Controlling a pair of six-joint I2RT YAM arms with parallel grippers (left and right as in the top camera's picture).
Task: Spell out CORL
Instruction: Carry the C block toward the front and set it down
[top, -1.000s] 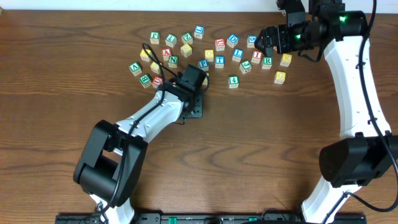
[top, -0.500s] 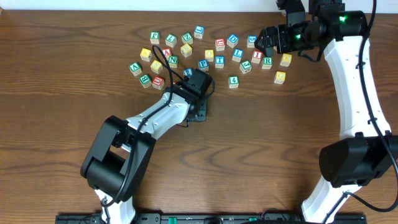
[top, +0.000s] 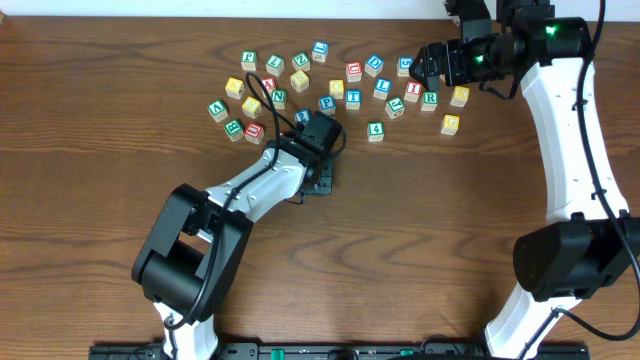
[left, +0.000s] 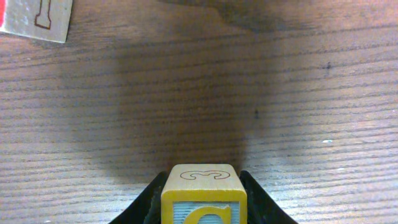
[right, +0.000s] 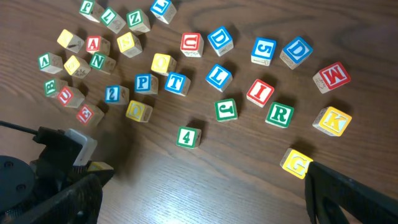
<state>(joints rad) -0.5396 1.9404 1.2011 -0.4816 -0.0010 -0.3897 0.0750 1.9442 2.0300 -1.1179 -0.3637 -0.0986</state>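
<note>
Left tool (left: 203, 196) clamped on yellow-topped cube (left: 203, 180), reaching forward; right tool (top: 432, 68) apart, held high.

Top-down view of a dark wooden table (top: 480, 220). Small alphabet cubes (top: 300, 80) lie scattered in a loose cluster near the far edge, with a green R cube (top: 430, 98) towards the right end. The left arm (top: 250, 190) reaches diagonally from the near left to the cluster's lower edge. The right arm (top: 570, 150) runs up the right side and bends left, with the right gripper (top: 428, 68) over the cluster's right end.
</note>
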